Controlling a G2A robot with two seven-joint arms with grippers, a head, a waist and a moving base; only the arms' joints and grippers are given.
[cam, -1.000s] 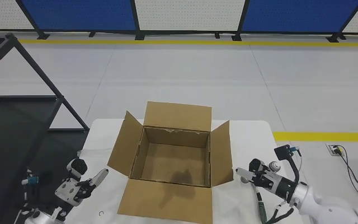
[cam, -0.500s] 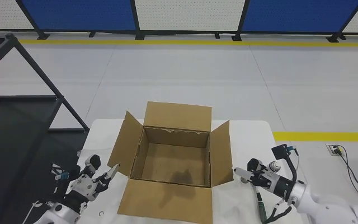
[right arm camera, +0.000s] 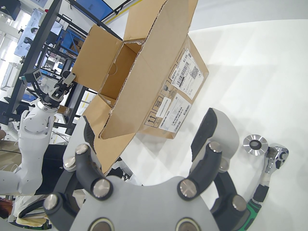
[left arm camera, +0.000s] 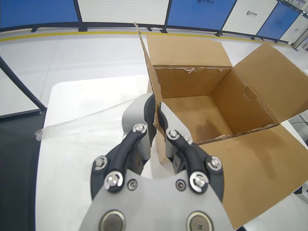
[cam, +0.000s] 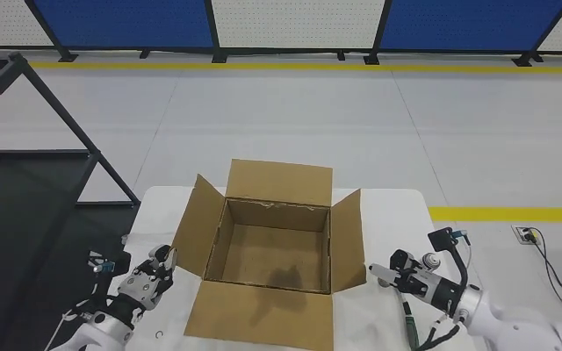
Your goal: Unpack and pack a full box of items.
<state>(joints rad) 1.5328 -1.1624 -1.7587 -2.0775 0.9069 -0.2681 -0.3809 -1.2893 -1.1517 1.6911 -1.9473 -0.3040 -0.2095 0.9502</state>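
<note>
An open, empty cardboard box (cam: 277, 215) stands mid-table with all its flaps spread outward. My left gripper (cam: 165, 261) is at the near corner of the box's left flap (cam: 189, 232). In the left wrist view this gripper (left arm camera: 156, 116) is shut on the flap's edge, and the bare box wall (left arm camera: 187, 82) lies beyond. My right gripper (cam: 378, 270) hovers by the right flap (cam: 347, 241). It stands open (right arm camera: 150, 131) with a flap corner close to one finger (right arm camera: 89, 133), beside the labelled box side (right arm camera: 182, 80).
A ratchet wrench with a green handle (right arm camera: 269, 164) (cam: 406, 314) and a round metal socket (right arm camera: 255, 144) lie on the white table (cam: 395, 211) by my right gripper. A black frame (cam: 61, 114) stands left of the table.
My left arm has moved in toward the box, and its gripper, open half a second ago, has shut on the left flap. The right arm has barely moved.
</note>
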